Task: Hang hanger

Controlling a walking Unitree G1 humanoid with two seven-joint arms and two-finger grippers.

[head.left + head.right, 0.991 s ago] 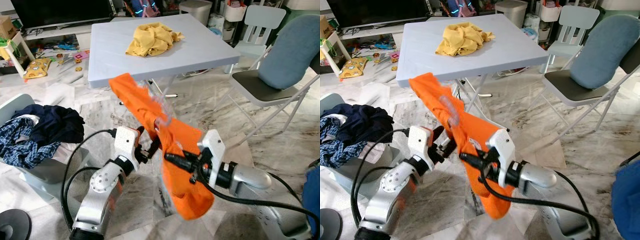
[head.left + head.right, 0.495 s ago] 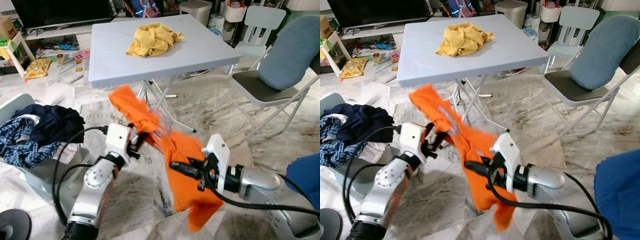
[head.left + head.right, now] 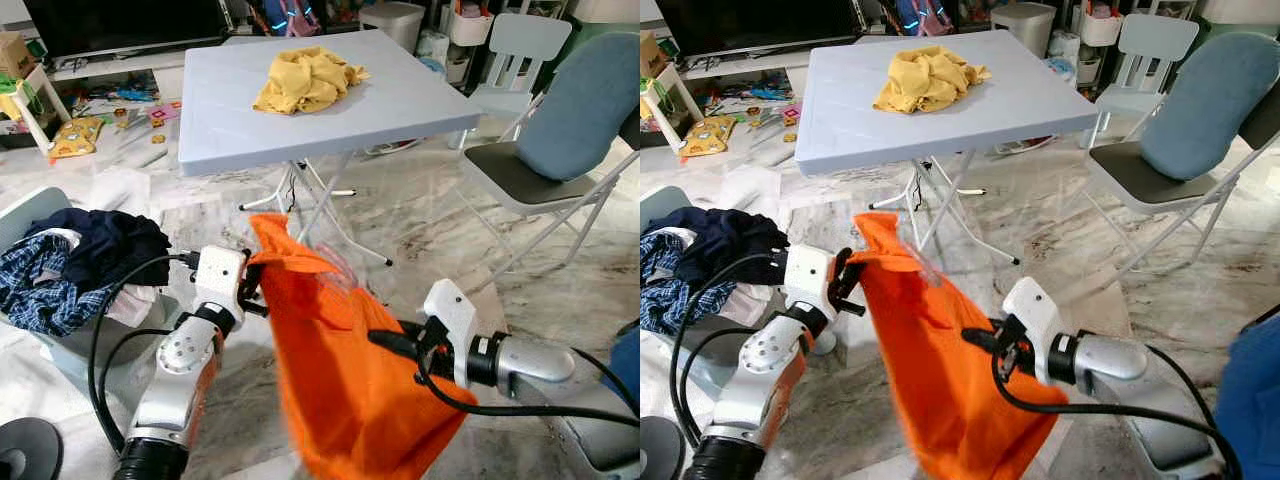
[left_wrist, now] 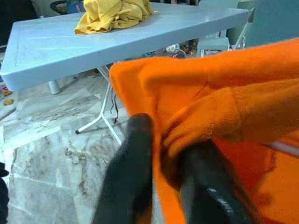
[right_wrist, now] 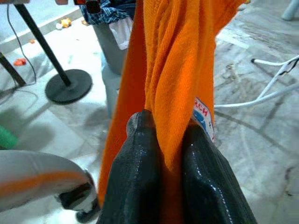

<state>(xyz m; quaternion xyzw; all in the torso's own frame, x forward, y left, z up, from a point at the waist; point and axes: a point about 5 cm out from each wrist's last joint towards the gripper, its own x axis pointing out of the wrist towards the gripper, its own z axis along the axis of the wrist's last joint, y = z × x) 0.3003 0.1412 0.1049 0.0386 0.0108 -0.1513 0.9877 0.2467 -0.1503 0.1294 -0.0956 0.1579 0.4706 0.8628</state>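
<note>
The orange garment (image 3: pixel 350 380) hangs in front of the robot, spread between its two arms above the marble floor (image 3: pixel 420 225), near of the pale folding surface (image 3: pixel 300 100). A translucent hanger (image 3: pixel 335 268) seems to sit inside its upper part; only a faint clear edge shows near the top fold, so I cannot tell how fully it is seated.

The left hand (image 3: pixel 252 285) is closed on the garment's upper left corner; in the left wrist view both black fingers (image 4: pixel 133 163) pinch a bunched fold of orange cloth. The right hand (image 3: pixel 395 343) is closed on the garment lower and to the right, its fingers (image 5: pixel 145 158) clamped around a hanging fold.

By my reading, the task is midway: the garment is lifted and held open, yet nothing is hung, and no rail or hook is visible. What is left is carrying it to a hanging place and hooking it on.

A small white label (image 5: pixel 203 116) is sewn to the cloth beside the right hand; red letters "RCH" can be read, the rest is hidden.

On the surface lies a crumpled yellow garment (image 3: pixel 305 78). At left a grey basket (image 3: pixel 80 345) holds dark and checked clothes; at right stands a folding chair (image 3: pixel 550 160) with a blue cushion.
</note>
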